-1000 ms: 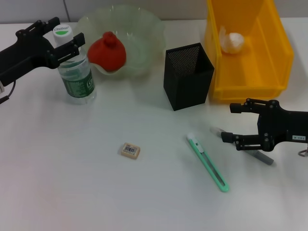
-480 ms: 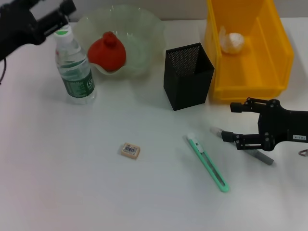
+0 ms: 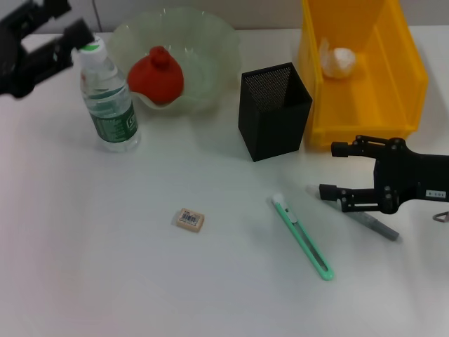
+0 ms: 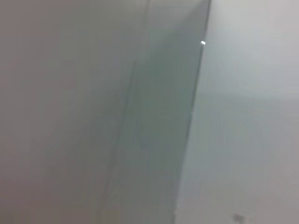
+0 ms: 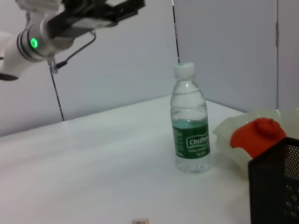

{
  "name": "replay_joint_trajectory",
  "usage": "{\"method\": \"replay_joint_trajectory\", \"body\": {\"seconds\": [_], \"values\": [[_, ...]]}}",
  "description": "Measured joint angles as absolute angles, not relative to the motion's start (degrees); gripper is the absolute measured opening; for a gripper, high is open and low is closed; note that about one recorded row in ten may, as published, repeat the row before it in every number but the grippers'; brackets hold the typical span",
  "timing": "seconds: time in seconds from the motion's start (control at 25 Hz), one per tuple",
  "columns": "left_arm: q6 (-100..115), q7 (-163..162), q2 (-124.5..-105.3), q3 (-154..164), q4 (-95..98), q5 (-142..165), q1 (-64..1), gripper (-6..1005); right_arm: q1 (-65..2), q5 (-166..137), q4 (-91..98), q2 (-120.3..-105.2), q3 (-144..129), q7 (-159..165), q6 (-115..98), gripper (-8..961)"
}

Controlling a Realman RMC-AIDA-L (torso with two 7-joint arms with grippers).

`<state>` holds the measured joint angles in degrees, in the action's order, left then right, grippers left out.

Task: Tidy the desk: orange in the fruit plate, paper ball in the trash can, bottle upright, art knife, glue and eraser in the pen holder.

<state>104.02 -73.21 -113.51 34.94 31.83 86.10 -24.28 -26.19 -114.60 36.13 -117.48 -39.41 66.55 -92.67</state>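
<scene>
White desk [image 3: 105, 281] lay open around the eraser [image 3: 190, 220] and art knife [image 3: 303, 237]. The bottle [image 3: 109, 98] stood upright beside the fruit plate [image 3: 210, 49]; left gripper [image 3: 45, 35], fingers spread, hung at the far-left edge. Right gripper [image 3: 333, 170], fingers spread, hovered above the glue [image 3: 365, 217] near the pen holder [image 3: 273, 109].

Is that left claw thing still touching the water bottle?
Apart. The right wrist view shows the left tool raised clear of the bottle, with wall between them.
</scene>
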Motion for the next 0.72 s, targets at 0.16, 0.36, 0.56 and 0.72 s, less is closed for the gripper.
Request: {"method": "replay_joint_trajectory", "body": {"seconds": [0.16,0.36,0.56,0.72], "values": [[105.5,-72.7,-112.78,38.1,32.0,86.2,-23.3,789,-26.7,-114.1,36.1,-117.29,-39.4,67.7,-93.5,798],[106.1,-69.9,-111.74,45.6,32.5,86.4,-22.0,789,-27.5,-113.8,36.1,-117.05,-39.4,69.7,-94.7,797],[105.8,-67.5,-111.4,48.7,32.6,91.3,-21.7,788,-28.2,-113.8,36.8,-116.93,-39.4,72.4,-95.4,796],[104.7,-65.7,-111.99,48.4,32.2,97.0,-21.9,787,-28.7,-113.7,37.7,-116.85,-39.6,74.9,-96.5,795]]}}
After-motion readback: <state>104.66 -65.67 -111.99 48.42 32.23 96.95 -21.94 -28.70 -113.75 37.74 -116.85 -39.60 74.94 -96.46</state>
